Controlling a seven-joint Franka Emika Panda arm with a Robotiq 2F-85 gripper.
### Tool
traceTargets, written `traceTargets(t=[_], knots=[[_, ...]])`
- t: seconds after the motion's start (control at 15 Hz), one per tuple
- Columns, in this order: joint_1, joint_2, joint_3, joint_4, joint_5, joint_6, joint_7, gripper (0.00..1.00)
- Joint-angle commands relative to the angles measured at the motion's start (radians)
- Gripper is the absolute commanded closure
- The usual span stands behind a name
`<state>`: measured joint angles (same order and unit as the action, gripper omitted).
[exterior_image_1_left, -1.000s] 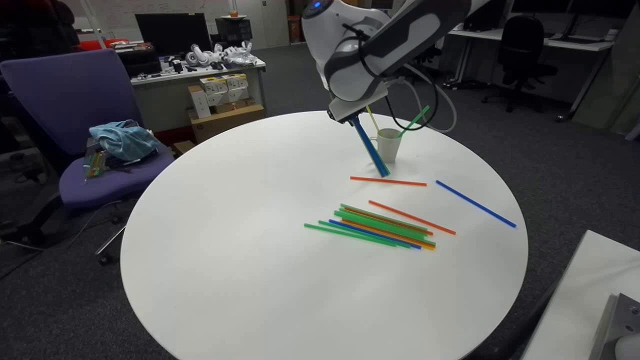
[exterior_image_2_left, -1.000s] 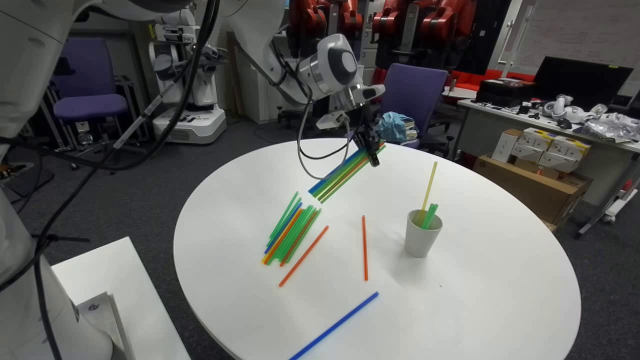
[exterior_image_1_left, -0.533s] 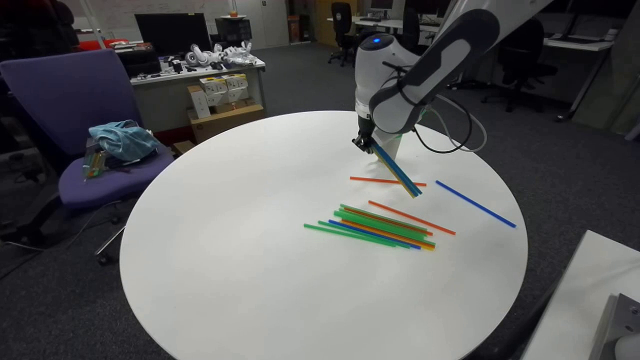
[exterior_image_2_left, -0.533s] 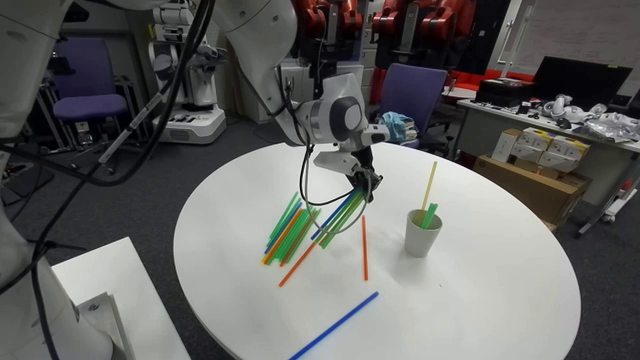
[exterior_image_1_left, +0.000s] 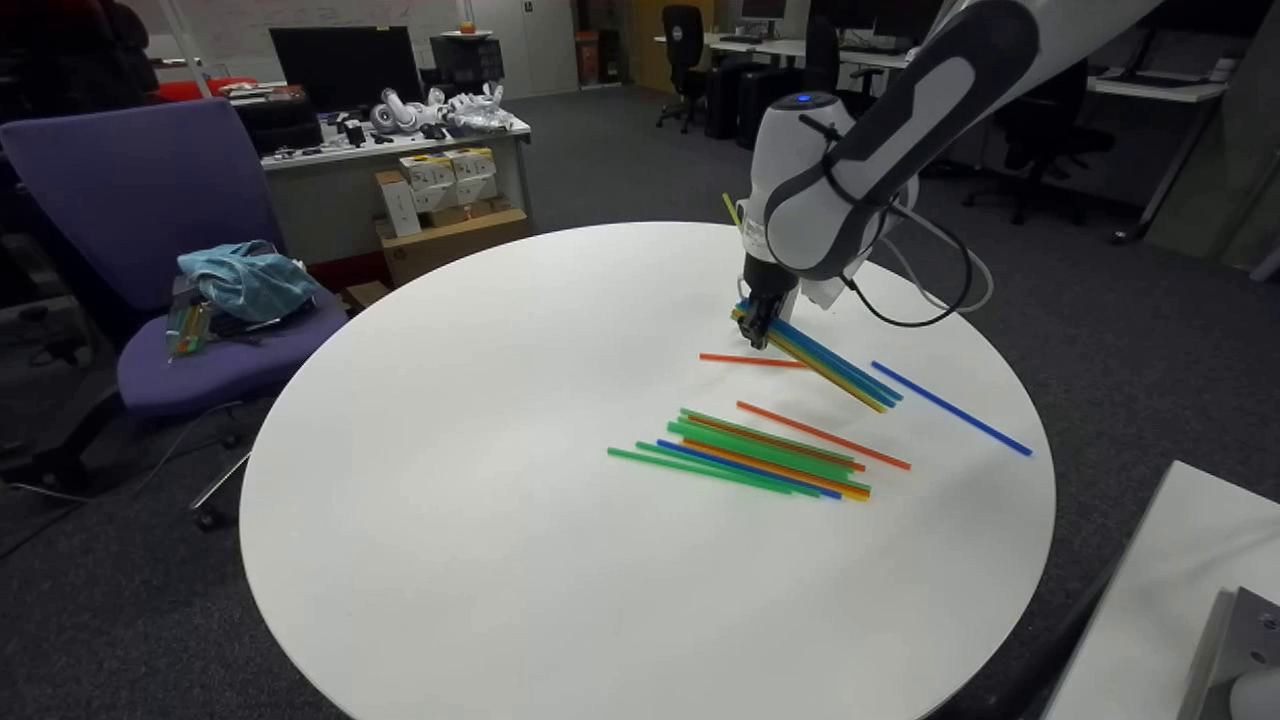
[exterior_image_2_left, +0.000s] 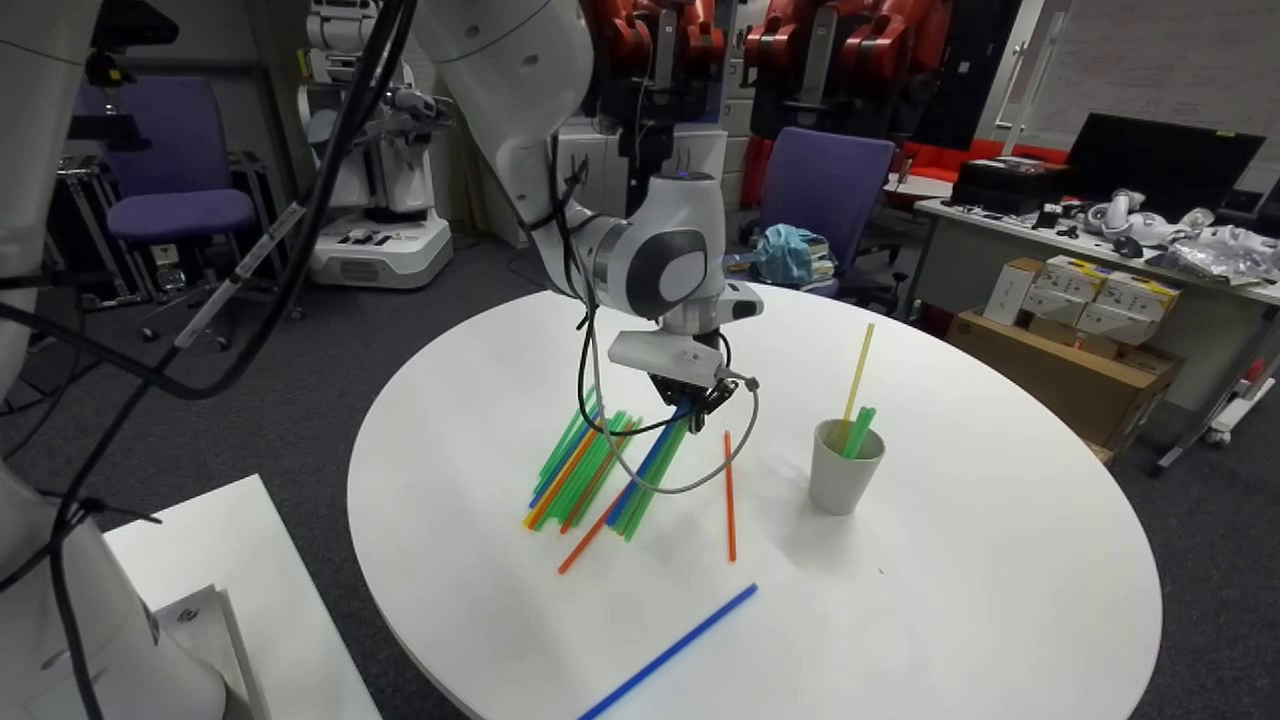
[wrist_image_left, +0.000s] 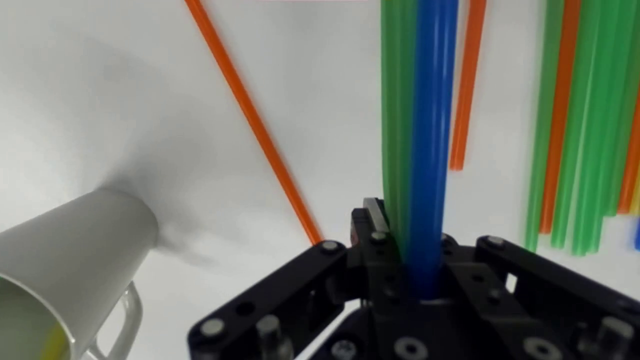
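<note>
- Straw bundle (wrist_image_left: 417, 125): mostly green and blue, slanting down over the round table (exterior_image_1_left: 450, 480); can't tell if its low end touches.
- Gripper (wrist_image_left: 410, 237): pinching the bundle near its upper end, above the table.
- Straw pile (exterior_image_1_left: 765, 452): mixed colors, flat on the table, well in from its rim.
- Loose red straws (exterior_image_2_left: 730, 500): two, flat on the table.
- Blue straw (exterior_image_1_left: 952, 408): by itself, near the table's rim.
- Mug (exterior_image_2_left: 842, 485): upright on the table, yellow and green straws (exterior_image_2_left: 859, 370) leaning in it.
- Table finish: white, soft glare patches; shadow by the mug's base in wrist view.
- Side stand (exterior_image_2_left: 250, 540): white, near the table, carries arm base (exterior_image_2_left: 120, 635).
- Purple chair (exterior_image_1_left: 150, 200): beside the table, blue cloth (exterior_image_1_left: 250, 282) on seat.
- Desk (exterior_image_1_left: 320, 205): beyond the table, monitor (exterior_image_1_left: 347, 70) on top, cartons (exterior_image_1_left: 450, 172) below.
- Carpet (exterior_image_1_left: 600, 160): dark grey, around the table.
</note>
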<state>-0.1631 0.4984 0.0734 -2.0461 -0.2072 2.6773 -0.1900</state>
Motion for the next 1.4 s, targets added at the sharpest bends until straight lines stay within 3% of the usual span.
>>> traceTargets(t=[0.0,0.4,0.73,1.33], knots=[[-0.027,-0.060,0.026,-0.054,0.084,-0.074,-0.159,0.99],[-0.062,-0.030,0.052,-0.018,0.260,-0.243,-0.302,0.99],[-0.094,-0.022,0.058,-0.015,0.371,-0.238,-0.394,0.99],[-0.069,0.029,0.030,0.009,0.356,-0.233,-0.352,0.99]])
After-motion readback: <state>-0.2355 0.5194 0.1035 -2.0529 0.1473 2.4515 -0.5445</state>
